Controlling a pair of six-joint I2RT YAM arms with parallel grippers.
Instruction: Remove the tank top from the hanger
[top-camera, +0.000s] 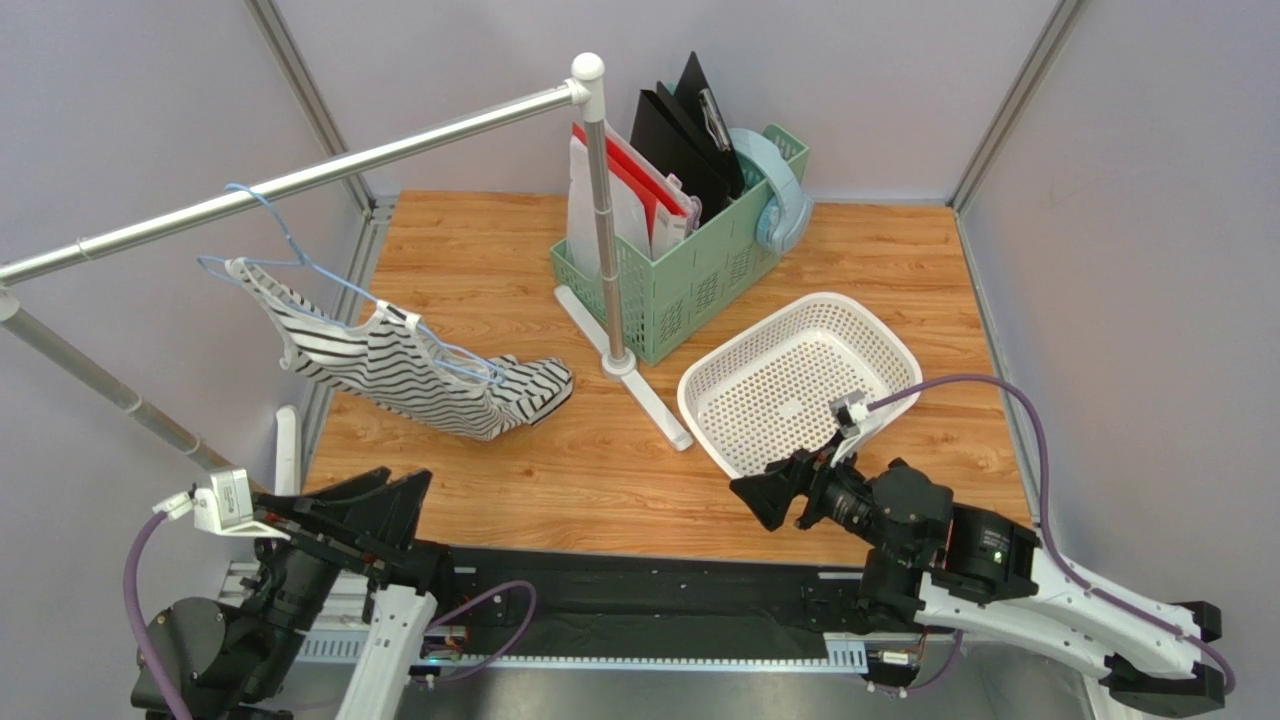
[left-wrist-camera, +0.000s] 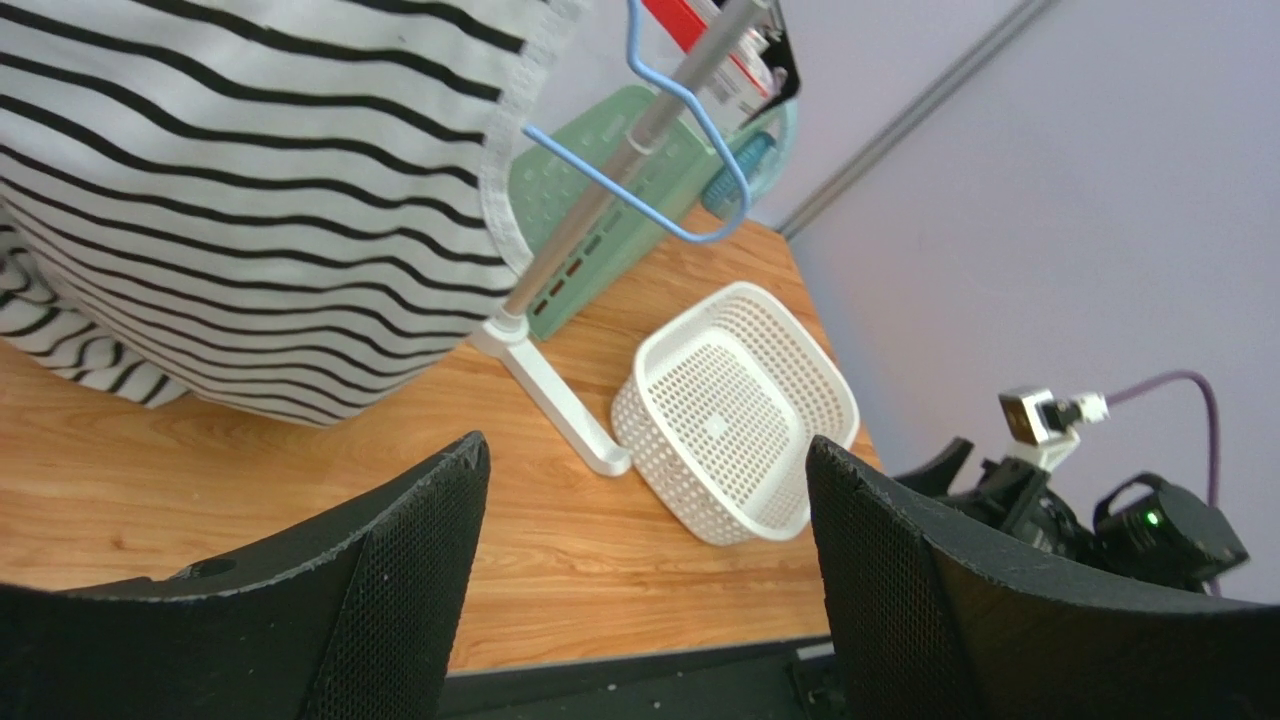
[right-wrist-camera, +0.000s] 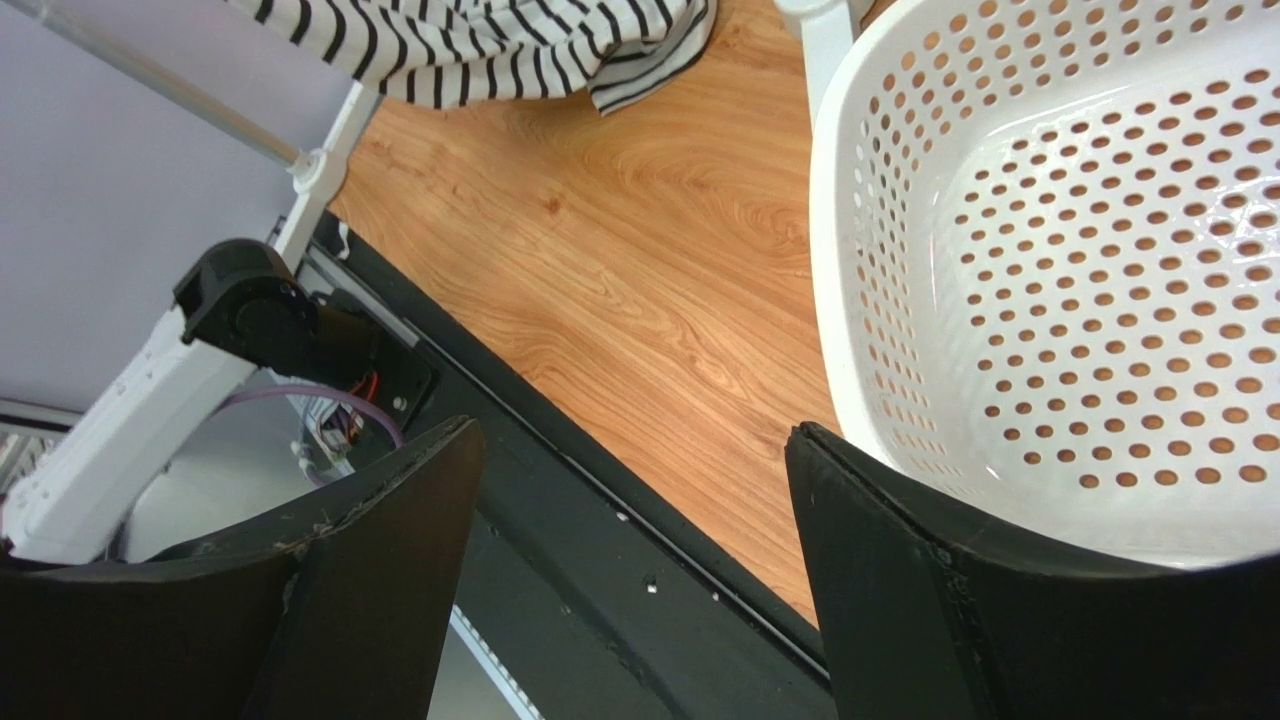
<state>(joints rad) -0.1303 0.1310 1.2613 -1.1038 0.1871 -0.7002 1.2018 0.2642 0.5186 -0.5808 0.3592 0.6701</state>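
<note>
The black-and-white striped tank top (top-camera: 406, 365) hangs on the light-blue hanger (top-camera: 278, 225), whose hook sits over the silver rail (top-camera: 301, 176); its lower end rests on the wooden table. It fills the top left of the left wrist view (left-wrist-camera: 241, 195), with the hanger (left-wrist-camera: 661, 150) beside it, and shows at the top of the right wrist view (right-wrist-camera: 481, 45). My left gripper (top-camera: 394, 488) is open and empty at the near left, below the tank top. My right gripper (top-camera: 769, 495) is open and empty at the near edge, beside the white basket.
A white perforated basket (top-camera: 759, 360) lies right of centre, also in the wrist views (left-wrist-camera: 646, 375) (right-wrist-camera: 857, 300). A green crate (top-camera: 684, 278) with folders stands at the back. The rail's upright post (top-camera: 606, 225) and white foot (top-camera: 639, 383) stand mid-table.
</note>
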